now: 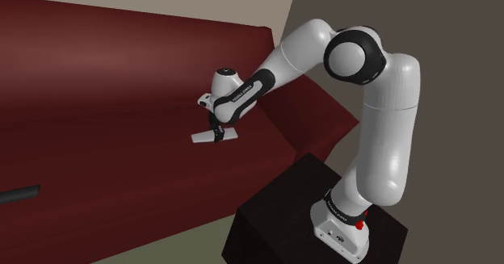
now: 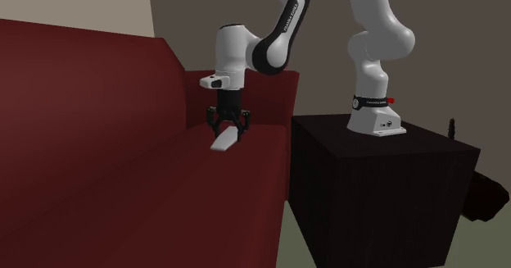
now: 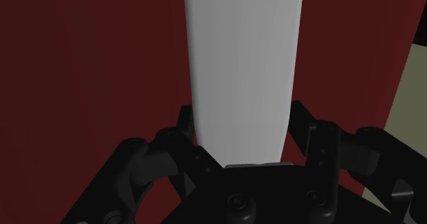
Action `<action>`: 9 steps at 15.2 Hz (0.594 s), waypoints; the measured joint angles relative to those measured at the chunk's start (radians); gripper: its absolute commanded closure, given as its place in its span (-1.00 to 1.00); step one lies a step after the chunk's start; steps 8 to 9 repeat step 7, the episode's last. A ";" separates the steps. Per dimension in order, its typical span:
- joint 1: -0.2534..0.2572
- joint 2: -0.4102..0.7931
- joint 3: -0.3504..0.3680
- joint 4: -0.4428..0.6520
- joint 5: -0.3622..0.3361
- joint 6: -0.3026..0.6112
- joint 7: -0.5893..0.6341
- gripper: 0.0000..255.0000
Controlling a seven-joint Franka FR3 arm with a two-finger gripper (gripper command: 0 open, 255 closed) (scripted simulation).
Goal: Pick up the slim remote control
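A long, dark red upholstered sofa [image 1: 97, 101] takes up most of the scene, its seat running away toward the shoulder view's left. A white robot arm with dark joints [image 1: 388, 101] stands on a black box stand [image 1: 275, 214] just beside the sofa's end and reaches down over the seat near the armrest.

At the arm's tip, the all-black two-finger pincer [image 2: 228, 129] points almost straight down. It is clamped on a slim white remote control [image 2: 226, 141], with one finger [image 3: 183, 123] pressed to each long edge. The remote sits directly under the pincer, and its long axis runs crosswise to the fingers, roughly along the length of the seat. More of it sticks out on one side of the grip than the other.

The remote is at seat level, possibly just clear of the cushion. The angle leaves it unclear whether it touches the fabric.

A small dark bar-shaped object [image 1: 16, 194] lies well apart on the seat. Nothing stands above the pincer, so a straight lift looks unobstructed.
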 measured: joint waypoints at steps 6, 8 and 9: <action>0.000 -0.072 0.003 -0.007 0.004 -0.064 -0.002 1.00; -0.001 -0.077 0.003 -0.006 0.005 -0.071 -0.004 1.00; -0.001 -0.077 0.003 -0.006 0.005 -0.071 -0.004 1.00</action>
